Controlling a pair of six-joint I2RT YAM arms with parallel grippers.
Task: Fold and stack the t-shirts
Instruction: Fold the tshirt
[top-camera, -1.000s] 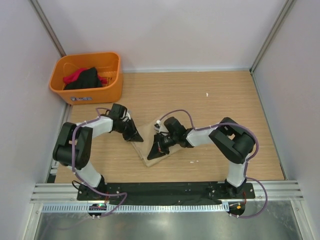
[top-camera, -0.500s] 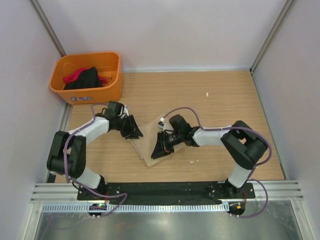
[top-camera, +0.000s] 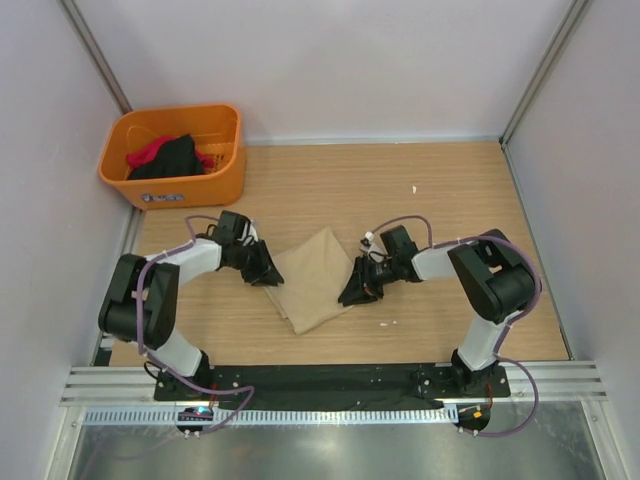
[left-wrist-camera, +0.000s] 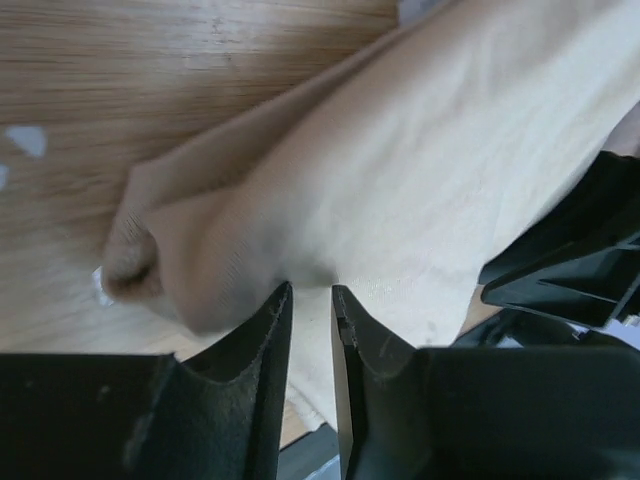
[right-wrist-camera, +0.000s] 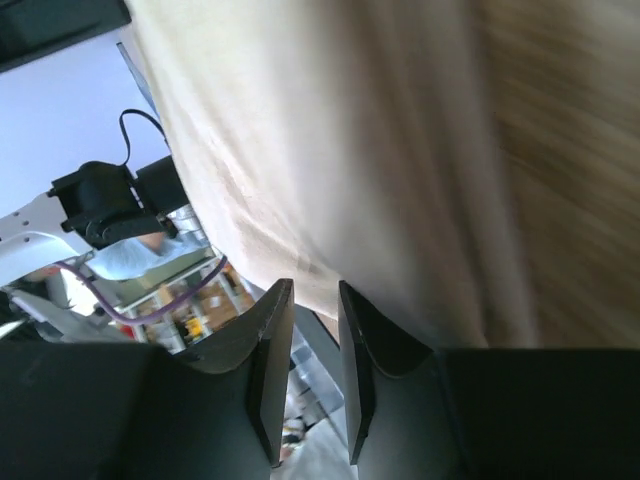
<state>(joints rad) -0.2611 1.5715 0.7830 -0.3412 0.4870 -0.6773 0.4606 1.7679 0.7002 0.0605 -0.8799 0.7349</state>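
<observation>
Smoothing the folded beige shirt (top-camera: 312, 280) on the table (top-camera: 450, 200) seems the current step, left gripper (top-camera: 270, 275) and right gripper (top-camera: 351, 296) at opposite edges, jaws nearly closed, pinching cloth or not unclear; next, likely another fold

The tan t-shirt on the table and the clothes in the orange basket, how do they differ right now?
Colour: the tan t-shirt is pale beige; the basket clothes are black and red.
Pose: the tan t-shirt lies flat on the table; the basket clothes sit crumpled in the orange basket.
Handling: the left end effector and right end effector are at the tan t-shirt's sides; the basket clothes are untouched.
Both are fabric garments.
</observation>
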